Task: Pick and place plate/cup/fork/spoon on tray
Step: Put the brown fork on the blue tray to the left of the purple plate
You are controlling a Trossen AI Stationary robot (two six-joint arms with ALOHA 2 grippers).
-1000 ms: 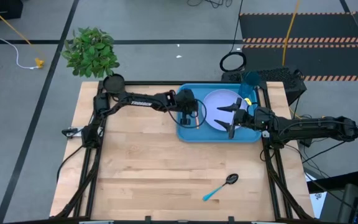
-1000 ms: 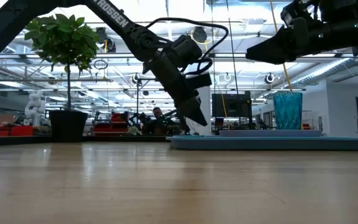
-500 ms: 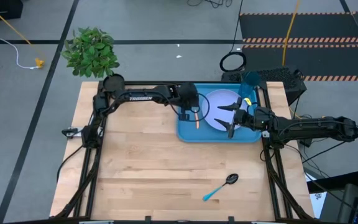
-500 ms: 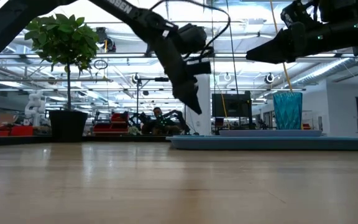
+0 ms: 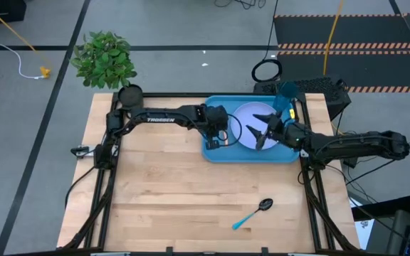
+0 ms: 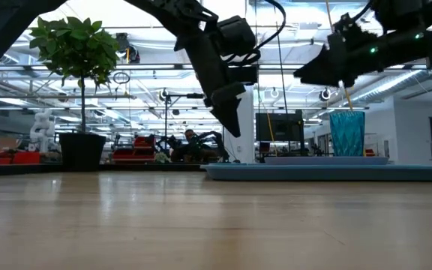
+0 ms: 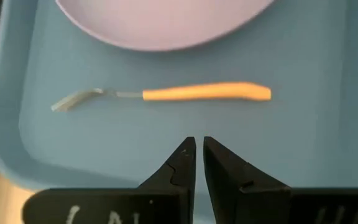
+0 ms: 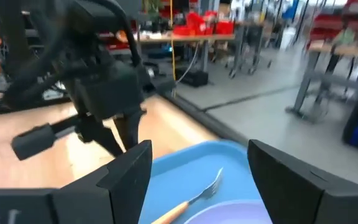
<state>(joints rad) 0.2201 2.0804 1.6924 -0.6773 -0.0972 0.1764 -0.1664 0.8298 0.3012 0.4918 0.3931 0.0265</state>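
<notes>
Your left gripper (image 7: 199, 146), nearly closed and empty, hovers over the tray (image 5: 213, 151); the fork (image 7: 166, 95) lies at the plate's (image 5: 249, 122) 9 o'clock. Your right gripper (image 5: 263, 126) spreads wide, empty.

Your high view looks straight down on the whole table, with the tray (image 5: 250, 151) toward one o'clock. Your low view sits at tabletop height, facing level across the wood to that tray (image 6: 328, 172) at three o'clock. Your left wrist view looks closely down on the fork (image 7: 166, 95); your right wrist view shares that fork (image 8: 191, 198), facing the room.
</notes>
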